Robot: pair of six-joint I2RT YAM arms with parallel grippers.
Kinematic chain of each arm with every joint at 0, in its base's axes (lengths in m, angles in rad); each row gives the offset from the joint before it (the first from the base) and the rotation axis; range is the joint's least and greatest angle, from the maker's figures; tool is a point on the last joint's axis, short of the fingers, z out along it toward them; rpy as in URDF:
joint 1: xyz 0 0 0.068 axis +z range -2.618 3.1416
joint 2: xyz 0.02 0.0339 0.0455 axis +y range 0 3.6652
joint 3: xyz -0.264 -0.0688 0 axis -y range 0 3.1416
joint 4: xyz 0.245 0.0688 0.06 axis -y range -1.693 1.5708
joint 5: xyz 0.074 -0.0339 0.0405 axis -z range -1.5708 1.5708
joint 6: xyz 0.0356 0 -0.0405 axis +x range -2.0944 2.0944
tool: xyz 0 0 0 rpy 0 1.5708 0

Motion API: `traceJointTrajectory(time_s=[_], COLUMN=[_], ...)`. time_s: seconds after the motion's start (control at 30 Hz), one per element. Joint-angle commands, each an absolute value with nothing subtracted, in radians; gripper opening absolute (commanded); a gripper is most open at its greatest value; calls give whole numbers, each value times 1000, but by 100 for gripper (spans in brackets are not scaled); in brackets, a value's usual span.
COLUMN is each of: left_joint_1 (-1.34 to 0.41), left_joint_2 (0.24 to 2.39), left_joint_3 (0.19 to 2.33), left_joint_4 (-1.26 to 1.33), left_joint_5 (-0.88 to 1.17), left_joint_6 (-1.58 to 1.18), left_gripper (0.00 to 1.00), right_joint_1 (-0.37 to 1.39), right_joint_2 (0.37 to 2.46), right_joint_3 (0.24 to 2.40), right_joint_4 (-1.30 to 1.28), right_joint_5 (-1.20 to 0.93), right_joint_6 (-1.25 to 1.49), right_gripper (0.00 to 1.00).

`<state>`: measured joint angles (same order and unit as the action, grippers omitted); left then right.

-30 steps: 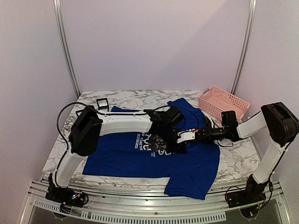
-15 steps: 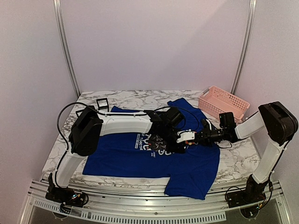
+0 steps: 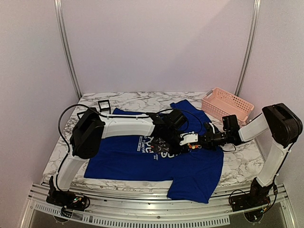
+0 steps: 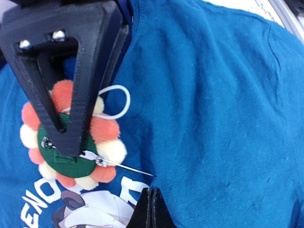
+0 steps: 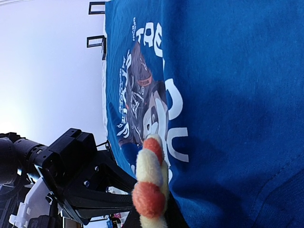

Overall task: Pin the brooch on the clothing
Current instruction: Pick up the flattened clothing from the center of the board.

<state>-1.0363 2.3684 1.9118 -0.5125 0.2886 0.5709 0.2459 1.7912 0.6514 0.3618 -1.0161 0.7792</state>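
Observation:
The clothing (image 3: 190, 166), a blue T-shirt with a panda print, lies flat on the table. My right gripper (image 3: 194, 141) is shut on the brooch (image 3: 192, 146), a ring of orange and cream pompoms on a green back (image 4: 71, 142). Its open pin (image 4: 126, 166) points at a raised ridge of the shirt (image 4: 213, 118). In the right wrist view the brooch (image 5: 149, 185) stands edge-on over the gripper (image 5: 151, 217). My left gripper (image 4: 151, 209) is shut, its tips pressed to the shirt just below the pin's point. No cloth shows between its fingers.
A pink basket (image 3: 227, 104) stands at the back right, next to the shirt's sleeve. A small black square frame (image 3: 104, 105) sits at the back left beyond the shirt. Both arms reach low over the shirt's chest, with marble table (image 3: 240, 164) around it.
My right gripper has hardly moved. The left arm has hardly moved.

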Motion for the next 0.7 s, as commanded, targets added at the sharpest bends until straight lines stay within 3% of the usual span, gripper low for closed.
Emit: traceJointTrajectory(time_s=[0.0, 0.67], left_joint_1=[-1049, -1049], left_joint_2=[2386, 2369], left_joint_3=[1907, 1889], left_joint_4=[-484, -364], left_joint_5=[291, 242], left_joint_6=[567, 564], left_gripper=[0, 0], right_joint_1=[252, 319], right_joint_2=[1834, 1874], right_joint_3=[667, 683], right_joint_4=[346, 308], right_joint_5=[-1054, -1109], right_joint_6=[763, 747], right_gripper=[0, 0])
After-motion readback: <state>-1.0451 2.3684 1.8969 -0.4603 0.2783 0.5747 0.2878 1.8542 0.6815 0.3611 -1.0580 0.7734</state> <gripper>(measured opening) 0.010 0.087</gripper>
